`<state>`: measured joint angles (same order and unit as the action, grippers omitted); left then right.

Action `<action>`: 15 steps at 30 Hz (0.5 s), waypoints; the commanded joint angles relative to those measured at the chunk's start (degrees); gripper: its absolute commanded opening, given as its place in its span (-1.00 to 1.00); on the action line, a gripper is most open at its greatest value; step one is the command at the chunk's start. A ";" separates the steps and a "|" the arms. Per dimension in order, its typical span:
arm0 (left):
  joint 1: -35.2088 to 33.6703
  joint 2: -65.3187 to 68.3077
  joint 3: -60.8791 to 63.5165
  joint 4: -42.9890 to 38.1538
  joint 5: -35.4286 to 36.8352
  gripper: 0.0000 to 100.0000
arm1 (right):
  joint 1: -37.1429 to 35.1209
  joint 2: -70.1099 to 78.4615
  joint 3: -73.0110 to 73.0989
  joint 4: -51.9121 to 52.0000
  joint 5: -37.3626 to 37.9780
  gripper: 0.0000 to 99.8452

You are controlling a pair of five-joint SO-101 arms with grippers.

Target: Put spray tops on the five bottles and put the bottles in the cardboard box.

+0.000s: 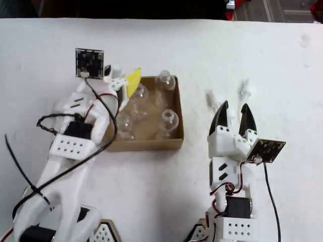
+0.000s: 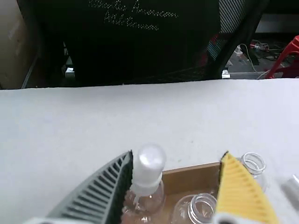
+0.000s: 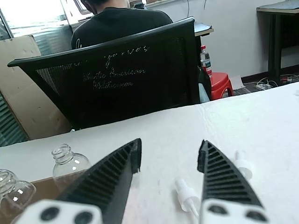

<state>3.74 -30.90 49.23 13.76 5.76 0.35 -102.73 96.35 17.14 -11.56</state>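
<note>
Jaws stand apart on both arms. In the high view the left gripper (image 1: 126,78) hangs over the upper-left corner of the cardboard box (image 1: 146,143), which sits left of centre with clear open-necked bottles (image 1: 168,119) upright inside. Right of centre, the right gripper (image 1: 233,115) spreads its two black fingers over the white table (image 1: 282,65) — two spray tops (image 1: 246,91) lie just above its tips, outside the box.

In the left wrist view the left gripper (image 2: 177,156) gapes wide. A topped bottle (image 2: 147,163) stands between its fingers, the white top touching the grey finger (image 2: 110,189) and apart from the yellow finger (image 2: 238,186). Open-necked bottles (image 2: 198,207) stand near the yellow finger, inside the cardboard box (image 2: 191,173).

In the right wrist view the right gripper (image 3: 170,144) is open too — one of the spray tops (image 3: 187,196) lies on the table between its fingers, gripped by neither. A second is partly hidden behind one finger.
</note>
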 commanded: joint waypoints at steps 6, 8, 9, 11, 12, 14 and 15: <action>-8.66 -11.82 -5.63 7.21 1.32 -0.47 | -0.22 -0.04 0.53 0.04 0.97 -0.65; -13.67 -12.79 -10.55 15.82 2.55 -0.47 | -0.22 -0.04 0.53 0.04 0.97 -0.65; -16.31 -12.62 -13.36 20.40 2.81 -0.47 | -0.22 -0.04 0.53 0.04 0.97 -0.65; -20.88 -11.30 -18.99 28.48 2.02 -0.47 | -0.22 -0.04 0.53 0.04 0.97 -0.65; -22.81 -10.15 -21.71 32.35 0.79 -0.47 | -0.31 -0.04 0.53 0.04 0.97 -0.65; -25.36 -7.08 -26.99 39.56 -3.52 -0.47 | -0.31 -0.04 0.53 0.04 0.97 -0.65; -26.15 -5.05 -29.63 43.16 -5.98 -0.47 | -0.31 -0.04 0.53 0.04 0.97 -0.65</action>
<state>-17.10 -40.13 31.65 42.59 6.37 0.35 -102.73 96.35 17.14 -11.56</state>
